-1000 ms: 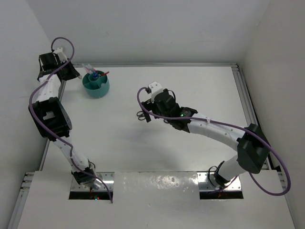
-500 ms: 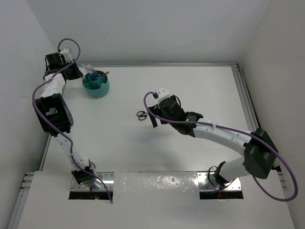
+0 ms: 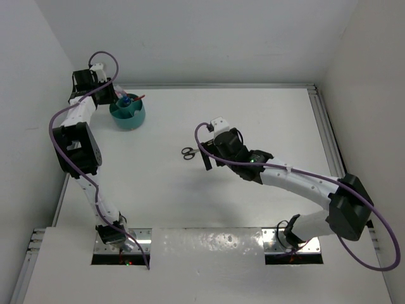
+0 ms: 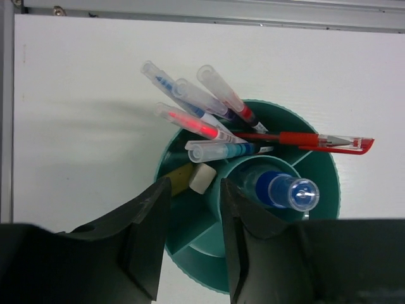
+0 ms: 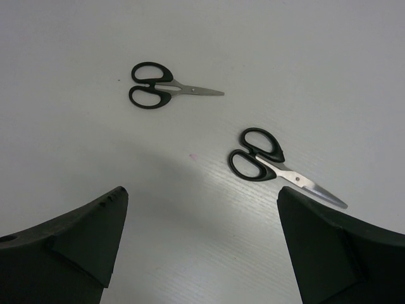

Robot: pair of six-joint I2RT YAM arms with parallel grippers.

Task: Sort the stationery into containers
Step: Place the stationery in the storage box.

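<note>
Where the teal organiser (image 4: 326, 183) stands near the far left corner of the table (image 3: 253, 114), we find stationery already inside it. Clear pens (image 4: 190, 124) with red and blue ink lean out over its far rim. A red pen (image 4: 310, 139) lies across the rim. The blue-capped bottle (image 4: 285, 190) stands in the central cup. A beige eraser (image 4: 179, 179) touches a small white piece (image 4: 204, 177) in an outer compartment. The aluminium rail (image 4: 190, 9) along the table's far edge runs near the pen tips.

The left gripper (image 4: 193, 253) hangs over the organiser's near side, its fingers slightly apart with nothing between them.

Near the table's middle, well apart from the organiser, the first scissors (image 5: 166, 90) and the second scissors (image 5: 266, 158) lie flat with blades closed. They are black-handled and do not touch each other, and bare surface surrounds each. The right gripper (image 5: 200, 209) hangs above them, its fingers spread wide and empty.

We note a smooth white tabletop, enclosed by plain white walls (image 3: 190, 38) at the back and on both sides.
</note>
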